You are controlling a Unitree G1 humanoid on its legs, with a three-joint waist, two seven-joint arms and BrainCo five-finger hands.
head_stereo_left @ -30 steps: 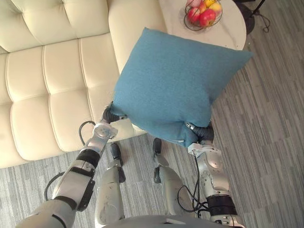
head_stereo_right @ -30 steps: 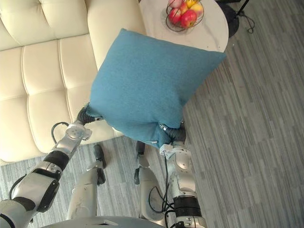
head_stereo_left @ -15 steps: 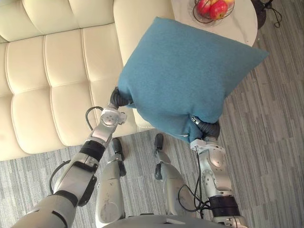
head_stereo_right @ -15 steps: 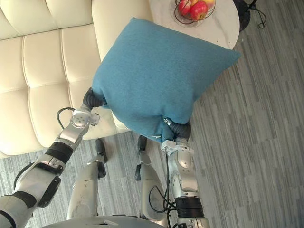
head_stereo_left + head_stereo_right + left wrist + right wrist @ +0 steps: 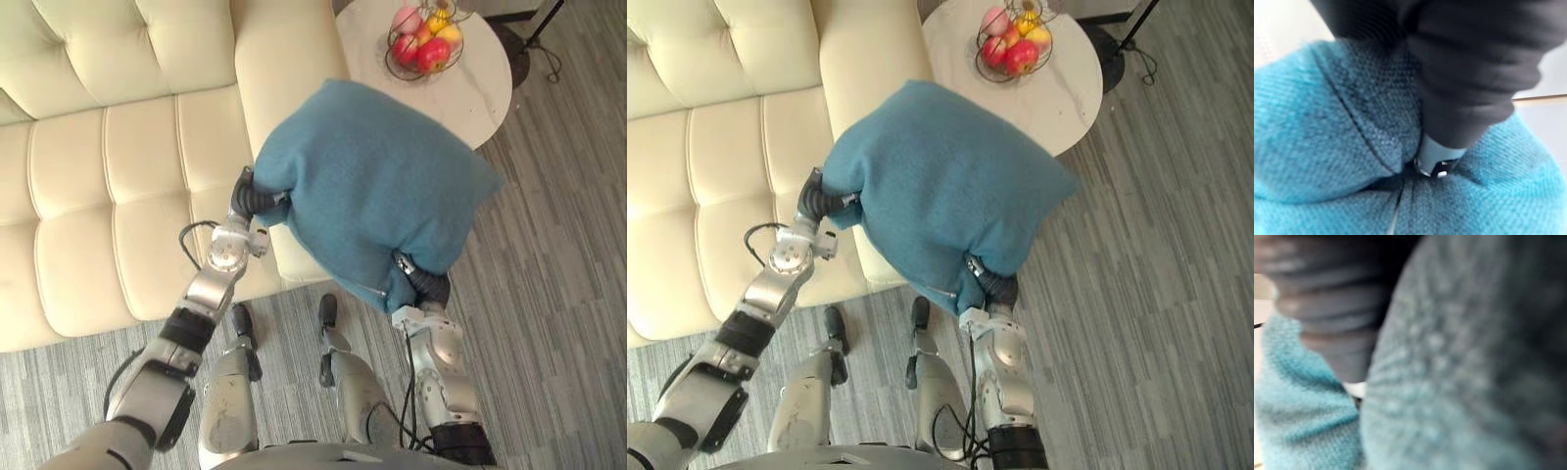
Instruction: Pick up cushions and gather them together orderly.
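left hand (image 5: 251,194) meets the teal cushion (image 5: 372,206) at the corner nearest the sofa, its dark ribbed cover pushed into the cloth. in its wrist view the coarse woven fabric puckers along a seam around a small silver part, and whether this hand is clenched or released cannot be told. right hand (image 5: 428,287) sits under the cushion's lowest corner, beside a zip edge and sunk into the weave; its state cannot be told either. the cushion is plump and bulging, roughly square, held in the air between both hands above the grey plank floor (image 5: 558,294), in front of the armrest (image 5: 284,59). the cream sofa (image 5: 98,176) is smooth and tufted, cut off at the frame edges. a pale round table (image 5: 480,83) is partly hidden behind the cushion. on it stands a wire basket (image 5: 423,44) of red and yellow fruit.
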